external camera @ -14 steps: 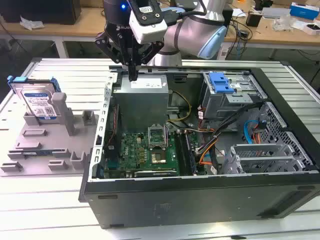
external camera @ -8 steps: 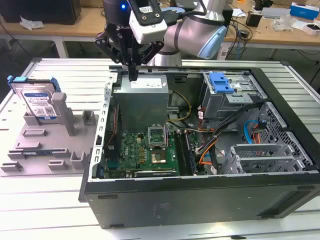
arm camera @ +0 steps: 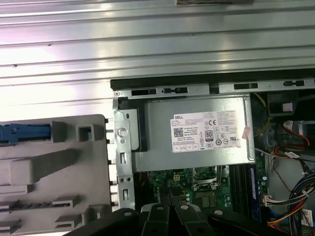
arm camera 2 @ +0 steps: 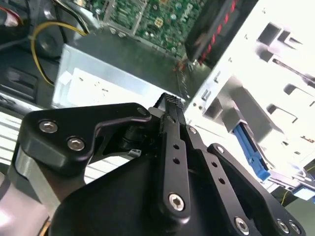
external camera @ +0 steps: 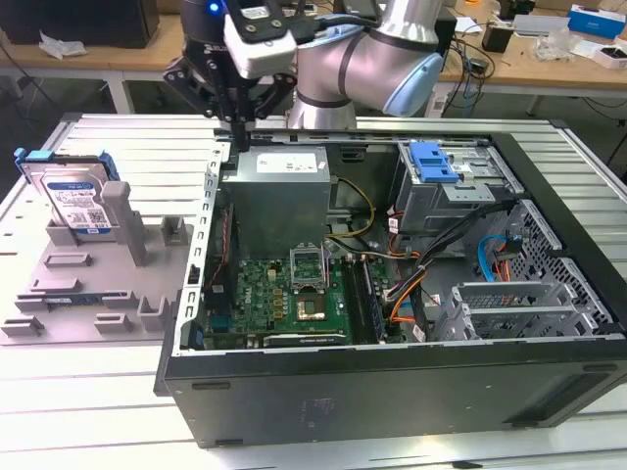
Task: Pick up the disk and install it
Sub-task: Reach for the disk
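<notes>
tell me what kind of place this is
Likely a robotics lab or test bench: an open computer case lies on a slatted metal table, a robot arm reaches over it, the disk sits in a grey fixture, and cluttered workbenches run behind.

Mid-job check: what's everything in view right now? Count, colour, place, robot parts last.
disk: one, silver with blue-and-white label and blue bracket, propped in the fixture at the exterior view's left.
fixture: one, grey, on the table beside the case.
computer case: one, black, open, mid-table.
power supply box: one, grey with white sticker, inside the case.
motherboard: one, green, inside the case.
clip: one, blue, inside the case.
table: one, white, slatted.
arm: one, silver with blue caps, behind the case.
gripper: one, black, shut and empty, above the case's edge near the power supply box.
</notes>
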Robot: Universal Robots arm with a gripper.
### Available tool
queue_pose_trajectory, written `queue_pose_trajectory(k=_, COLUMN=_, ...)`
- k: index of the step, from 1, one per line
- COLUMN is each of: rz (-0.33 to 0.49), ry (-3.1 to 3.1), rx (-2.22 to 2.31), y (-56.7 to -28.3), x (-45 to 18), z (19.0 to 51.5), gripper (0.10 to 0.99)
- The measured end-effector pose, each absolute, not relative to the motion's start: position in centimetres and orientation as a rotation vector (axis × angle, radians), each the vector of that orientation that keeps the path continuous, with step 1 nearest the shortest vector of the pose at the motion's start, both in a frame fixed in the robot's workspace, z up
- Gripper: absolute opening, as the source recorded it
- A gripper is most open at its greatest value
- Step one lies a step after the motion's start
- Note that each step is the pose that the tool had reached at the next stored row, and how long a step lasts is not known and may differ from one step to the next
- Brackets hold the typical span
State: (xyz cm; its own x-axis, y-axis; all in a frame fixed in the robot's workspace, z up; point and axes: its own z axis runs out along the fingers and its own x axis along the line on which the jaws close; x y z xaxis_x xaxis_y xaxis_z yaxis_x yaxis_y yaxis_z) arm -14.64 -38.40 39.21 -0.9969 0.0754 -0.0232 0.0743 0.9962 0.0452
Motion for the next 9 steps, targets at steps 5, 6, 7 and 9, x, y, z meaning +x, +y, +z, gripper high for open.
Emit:
queue_pose_trajectory(k=5, rz=0.069, ry=3.114, rx=0.117, y=-37.5, x=-16.6, z=39.1, gripper=0.106)
queue_pose_trajectory(k=6, rz=0.069, ry=3.114, rx=0.117, y=-37.1, x=-17.3, z=39.1, gripper=0.106)
queue_pose_trajectory(k=7, rz=0.069, ry=3.114, rx=0.117, y=-36.8, x=-18.1, z=39.1, gripper=0.106)
queue_pose_trajectory(k=9, rz=0.069, ry=3.114, rx=0.117, y=-36.5, x=-18.9, z=39.1, gripper=0.106)
